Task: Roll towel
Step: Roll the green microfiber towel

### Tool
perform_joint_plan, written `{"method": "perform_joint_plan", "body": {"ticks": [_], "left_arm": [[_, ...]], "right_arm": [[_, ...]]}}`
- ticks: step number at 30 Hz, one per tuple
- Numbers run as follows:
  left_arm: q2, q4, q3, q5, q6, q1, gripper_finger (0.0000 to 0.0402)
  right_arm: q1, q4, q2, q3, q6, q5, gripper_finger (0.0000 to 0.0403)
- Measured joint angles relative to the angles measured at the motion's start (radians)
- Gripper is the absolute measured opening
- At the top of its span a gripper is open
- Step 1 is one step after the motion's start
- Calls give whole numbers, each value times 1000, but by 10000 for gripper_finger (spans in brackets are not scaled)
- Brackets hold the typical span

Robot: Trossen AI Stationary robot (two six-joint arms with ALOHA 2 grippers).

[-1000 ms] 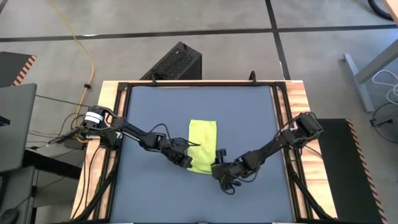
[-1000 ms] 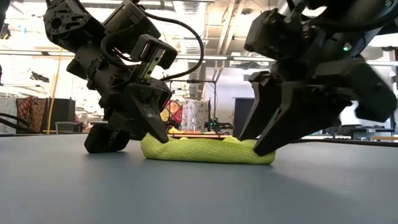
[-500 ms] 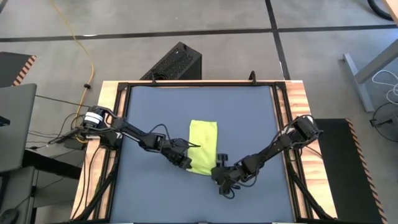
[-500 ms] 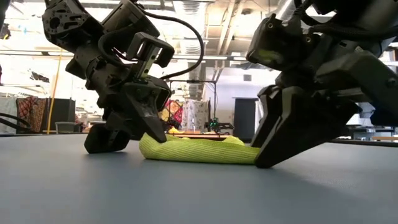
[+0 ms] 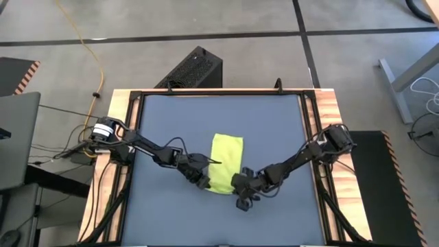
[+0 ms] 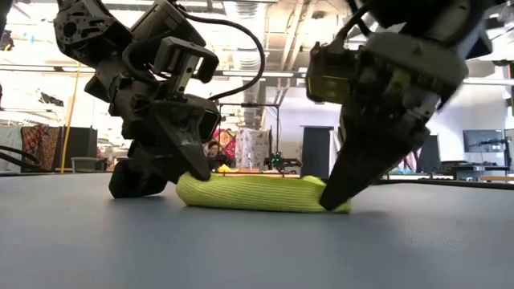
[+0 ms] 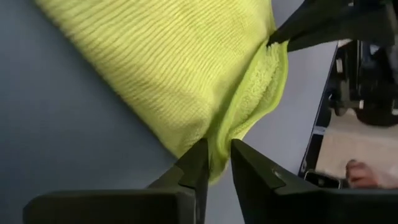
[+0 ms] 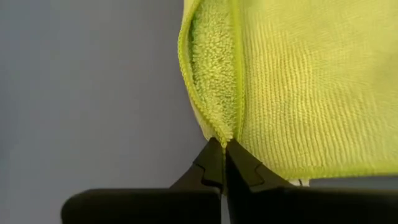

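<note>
The lime towel (image 5: 226, 158) lies folded into a narrow strip at the middle of the dark table (image 5: 171, 116), flat on the surface, with its layered near edge (image 6: 257, 193) facing the low view. My left gripper (image 5: 204, 180) is at the towel's near left corner, its fingers close together around cloth (image 7: 216, 155). My right gripper (image 5: 238, 184) is at the near right corner, its fingertips together (image 8: 222, 149). My left gripper has the fold at the towel's near left corner (image 7: 217, 134) between its two fingers, coming in slanting down from the table's left. The cloth there is several layers thick, and the corner rests on the table. My right gripper pinches the hem at the towel's near right corner (image 8: 224, 138) with only its fingertips, slanting down from the table's right. That corner lies on the table (image 6: 333, 202).
A black frame (image 5: 329, 110) borders the table on all sides. A black box (image 5: 195, 68) stands on the floor beyond the far edge. Bare table surface lies to the far side of the towel (image 5: 219, 113) and on both sides of it.
My right gripper has gone from wide open to shut and moved a little toward the table's near edge, ending on the towel's near right corner. My left gripper has stayed at the near left corner. The towel's near edge looks slightly more bunched.
</note>
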State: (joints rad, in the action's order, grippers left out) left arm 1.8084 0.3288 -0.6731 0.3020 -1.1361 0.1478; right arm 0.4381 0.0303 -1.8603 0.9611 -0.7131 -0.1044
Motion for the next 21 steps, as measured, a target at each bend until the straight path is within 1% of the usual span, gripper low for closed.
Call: {"method": "perform_joint_plan", "body": {"ticks": [2, 4, 9, 11, 13, 15, 17, 19, 21], "left_arm": [[0, 0, 0, 23, 27, -7, 65], [0, 1, 1, 58, 51, -15, 71], [-24, -4, 7, 141, 109, -38, 83], [-56, -19, 9, 146, 150, -45, 84], [-107, -64, 15, 102, 200, -57, 84], [-162, -124, 17, 25, 247, -64, 84], [-234, -204, 11, -76, 313, -61, 84], [-286, -255, 11, -173, 420, -40, 84], [-318, -247, 13, -238, 568, 5, 84]], "right_arm": [[-15, -3, -2, 1, -32, 69, 18], [-30, -3, -2, 1, -48, 108, 18], [-57, -8, -3, 0, -82, 164, 18], [-68, -8, -3, 0, -99, 179, 18], [-75, -7, -3, -1, -103, 187, 18], [-81, -6, -4, -1, -103, 195, 18], [-88, -4, -4, -1, -115, 197, 18], [-95, -1, -4, -1, -125, 198, 18], [-100, -2, -4, -1, -128, 201, 18]]}}
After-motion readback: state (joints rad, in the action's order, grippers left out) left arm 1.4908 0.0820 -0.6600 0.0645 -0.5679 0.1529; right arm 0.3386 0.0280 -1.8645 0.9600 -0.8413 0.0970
